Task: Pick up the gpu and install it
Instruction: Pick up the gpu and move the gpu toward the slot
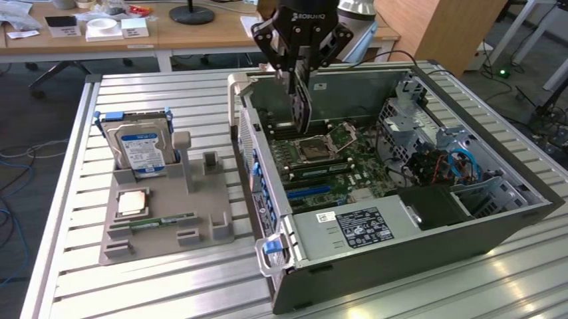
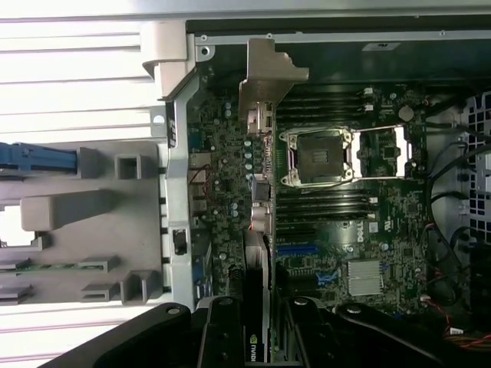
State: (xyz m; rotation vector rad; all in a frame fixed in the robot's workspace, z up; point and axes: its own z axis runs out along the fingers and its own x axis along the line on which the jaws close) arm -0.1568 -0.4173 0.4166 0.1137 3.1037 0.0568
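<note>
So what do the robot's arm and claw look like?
The claw is black, with open-framed linkage fingers and white ROBOTIQ lettering across its body. The arm it mounts on is rounded silver-grey metal.

The room is bright with soft, even light. The ribbed silver metal table (image 1: 506, 272) shines with white glare toward the exterior view's right. Inside the open grey computer case (image 1: 373, 256) it is dimmer and full of shadows. In the wrist view the table looks washed-out white. There the black gripper (image 2: 257, 310) and the thin dark gpu card (image 2: 258, 264) it grips melt into darkness.
</note>
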